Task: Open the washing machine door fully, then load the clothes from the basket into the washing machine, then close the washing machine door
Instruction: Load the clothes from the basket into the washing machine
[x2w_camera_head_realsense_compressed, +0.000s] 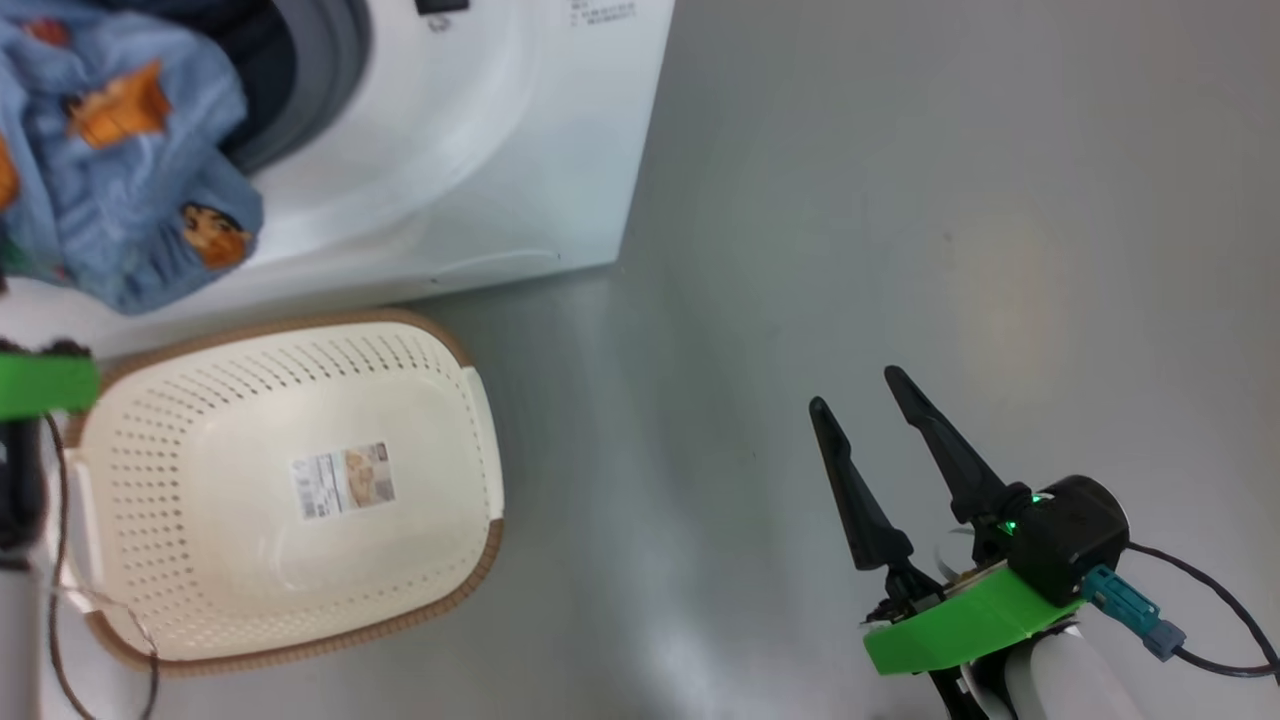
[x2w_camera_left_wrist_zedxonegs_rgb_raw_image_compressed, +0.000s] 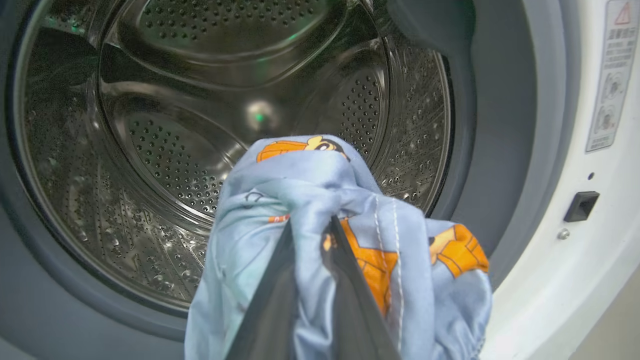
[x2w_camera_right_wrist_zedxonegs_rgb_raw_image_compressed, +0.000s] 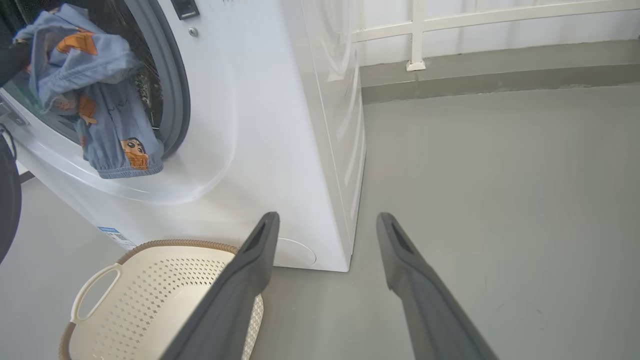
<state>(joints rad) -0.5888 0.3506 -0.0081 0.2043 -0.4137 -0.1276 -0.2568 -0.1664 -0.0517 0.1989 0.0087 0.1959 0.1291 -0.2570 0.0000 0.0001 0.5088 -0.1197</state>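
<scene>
- Left gripper: my two fingers are pinched together on a gathered fold of the clothes, directly in front of the mouth of the washing machine.
- Load position: the bundle hangs at the machine's opening. Its lower end dangles over the machine's white front, outside the drum.
- Handling, as judged: light, limp and not fragile. The fabric will sag and trail rather than keep a shape, and a thin fold may slide out of a narrow pinch.
- Hold point: a bunched fold of several layers near the middle of the bundle, as gripped now, suits better than a single edge or the elastic cuff.
- Risk: trailing ends may snag on the machine's grey seal; I should carry the bundle well past it before release.
- Right gripper: jaws spread wide, holding nothing, off the machine's right front corner.
- Basket: just in front of the machine, bottom label uncovered.
</scene>
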